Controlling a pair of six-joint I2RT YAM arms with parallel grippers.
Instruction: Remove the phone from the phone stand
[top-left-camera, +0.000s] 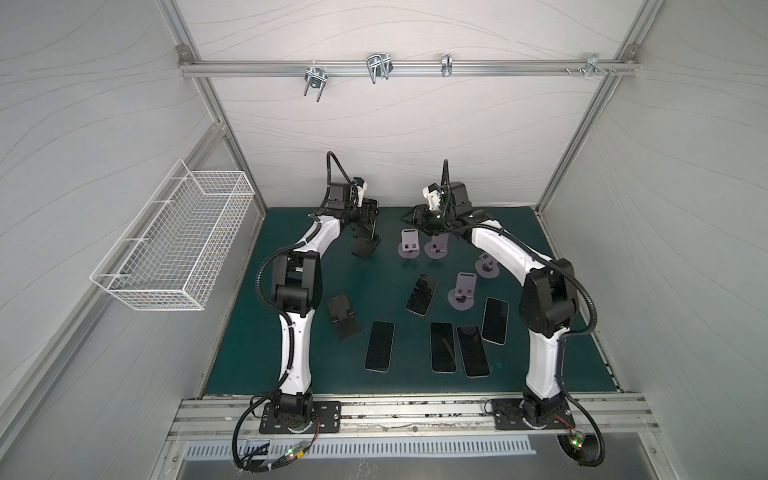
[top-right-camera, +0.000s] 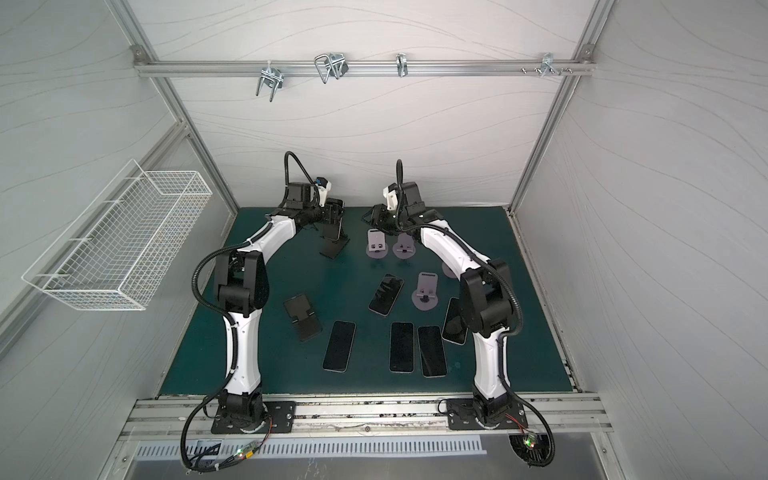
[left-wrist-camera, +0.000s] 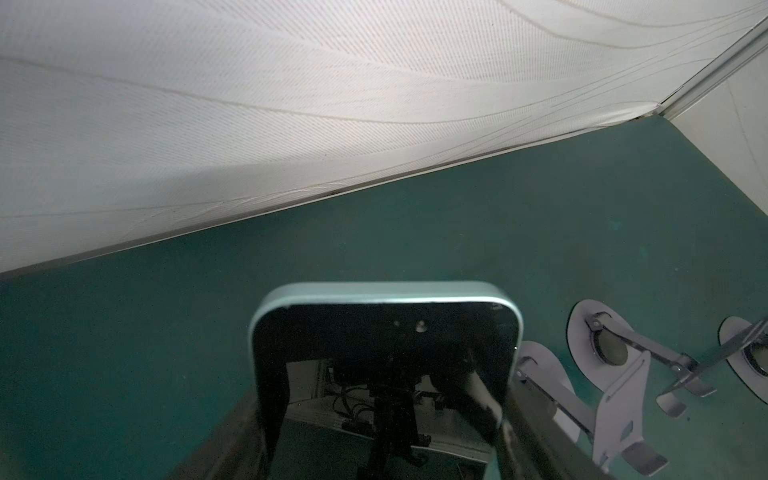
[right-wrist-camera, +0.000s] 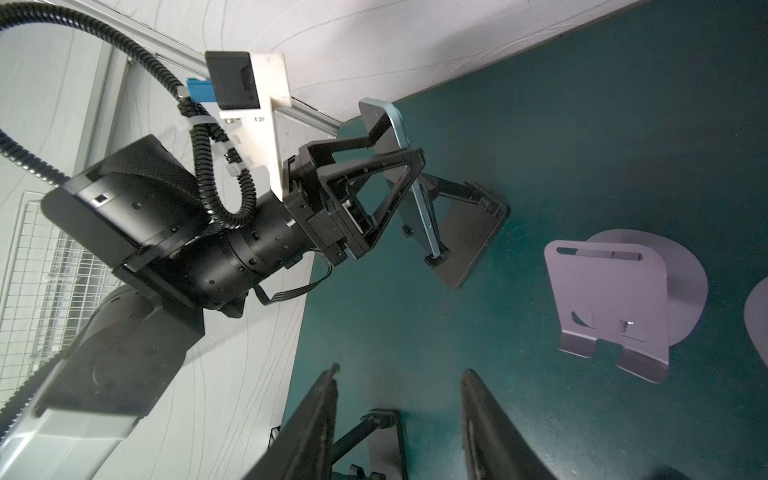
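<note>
Clamping phone (right-wrist-camera: 388, 137) on black stand (right-wrist-camera: 469, 237), left gripper (right-wrist-camera: 405, 145); right gripper (top-left-camera: 409, 216) open, empty.

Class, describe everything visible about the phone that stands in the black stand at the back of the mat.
The phone is a slim slab with a pale blue, metallic-looking frame, rounded corners and a dark glossy screen. It stands nearly upright, leaning back, its bottom edge in the lip of the black stand. The left gripper is shut on its two side edges, near the upper half.
</note>
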